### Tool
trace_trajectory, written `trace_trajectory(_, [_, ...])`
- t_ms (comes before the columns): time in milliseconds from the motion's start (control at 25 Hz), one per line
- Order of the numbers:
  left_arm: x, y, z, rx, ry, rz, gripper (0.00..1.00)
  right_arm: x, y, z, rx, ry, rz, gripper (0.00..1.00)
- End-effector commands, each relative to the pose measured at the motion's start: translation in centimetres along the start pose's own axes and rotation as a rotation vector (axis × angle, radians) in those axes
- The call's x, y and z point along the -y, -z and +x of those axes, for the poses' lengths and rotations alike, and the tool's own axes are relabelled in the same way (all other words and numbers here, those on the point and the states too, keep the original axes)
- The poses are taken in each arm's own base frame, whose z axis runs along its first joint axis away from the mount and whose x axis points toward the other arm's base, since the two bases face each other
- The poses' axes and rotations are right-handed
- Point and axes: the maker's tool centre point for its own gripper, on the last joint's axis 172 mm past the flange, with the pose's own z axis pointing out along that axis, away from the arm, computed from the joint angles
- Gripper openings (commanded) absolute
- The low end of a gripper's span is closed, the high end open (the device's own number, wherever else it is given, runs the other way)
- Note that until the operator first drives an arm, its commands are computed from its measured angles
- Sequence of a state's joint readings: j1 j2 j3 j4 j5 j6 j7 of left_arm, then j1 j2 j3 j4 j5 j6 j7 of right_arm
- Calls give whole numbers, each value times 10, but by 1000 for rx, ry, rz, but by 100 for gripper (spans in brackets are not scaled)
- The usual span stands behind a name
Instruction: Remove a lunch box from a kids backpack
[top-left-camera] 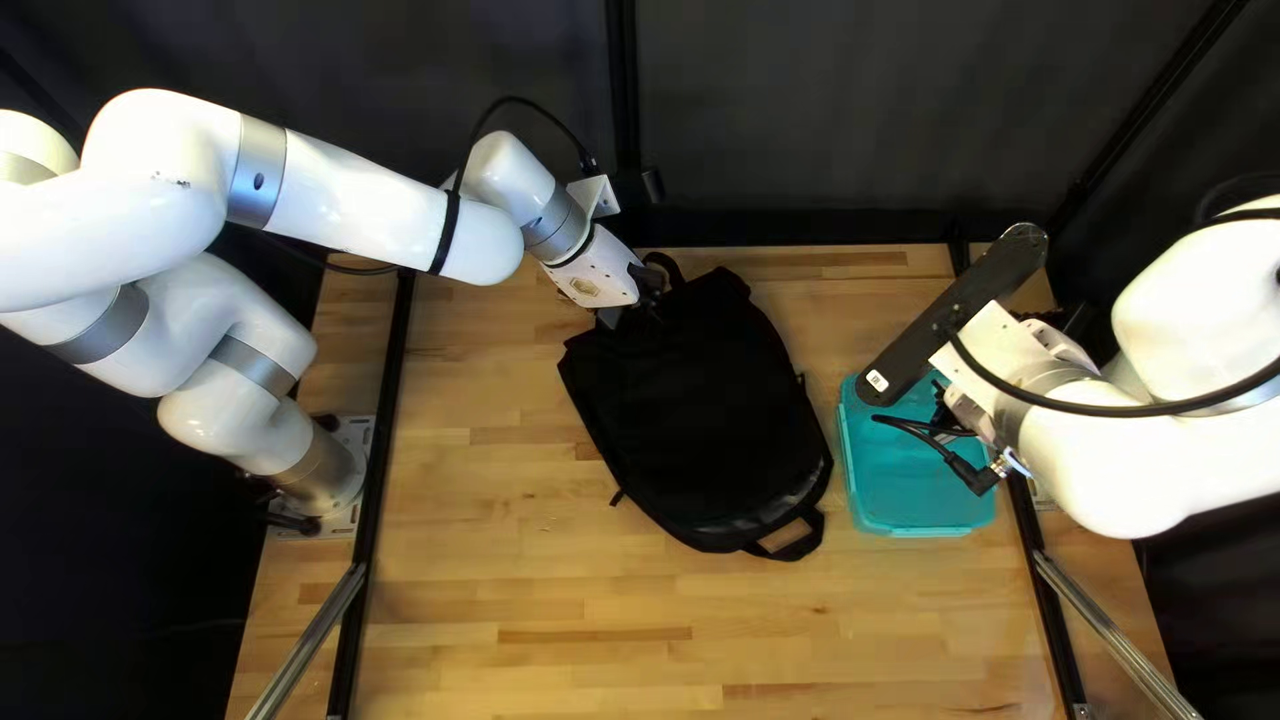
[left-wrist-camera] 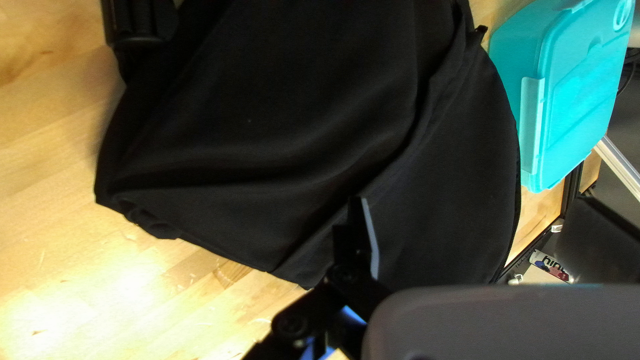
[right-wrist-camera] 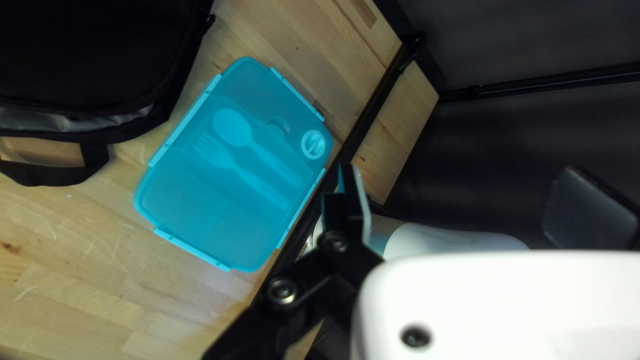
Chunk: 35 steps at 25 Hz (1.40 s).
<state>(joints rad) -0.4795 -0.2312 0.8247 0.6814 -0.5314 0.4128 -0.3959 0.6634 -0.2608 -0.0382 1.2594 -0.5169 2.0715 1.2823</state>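
The black backpack [top-left-camera: 694, 414] lies flat, its handle loop toward the near edge in the top left view. My left gripper [top-left-camera: 647, 287] is at its far end; in the left wrist view that gripper [left-wrist-camera: 467, 230] stands open over the black cloth [left-wrist-camera: 300, 133], one finger clear, the other dark and partly hidden. Beside the backpack sits the closed teal lunch box [top-left-camera: 914, 467], cutlery showing through its lid. Above its far part is my right gripper [top-left-camera: 954, 400], fingertips hidden there. In the right wrist view the gripper [right-wrist-camera: 470, 200] is open and empty, beside the lunch box [right-wrist-camera: 233, 167].
Dark rails [top-left-camera: 380, 440] run along both sides of the wooden table [top-left-camera: 534, 600]. A dark curtain [top-left-camera: 827, 107] hangs behind the far edge. The lunch box stands close to the right rail. Bare wood lies in front of the backpack.
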Motion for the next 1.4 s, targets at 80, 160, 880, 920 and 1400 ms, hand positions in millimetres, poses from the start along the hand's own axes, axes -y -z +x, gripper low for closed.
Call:
trace_trajectory(80, [0, 0, 0, 0, 0, 0, 100, -9, 2, 7, 1, -7, -9, 100])
trace_trajectory(160, [-2, 6, -1, 23, 32, 65, 100, -11, 2, 8, 0, -7, -11, 100])
trace_trajectory(880, [-56, 104, -84, 222, -141, 591, 100, -26, -7, -6, -8, 11, -22, 100])
trace_trajectory(920, [-56, 108, -94, 240, -176, 602, 100, -26, -7, -6, -8, 11, -22, 100])
trace_trajectory(1400, [-8, 176, -197, 215, -460, 641, 100, -30, -12, -6, 0, 7, -20, 100])
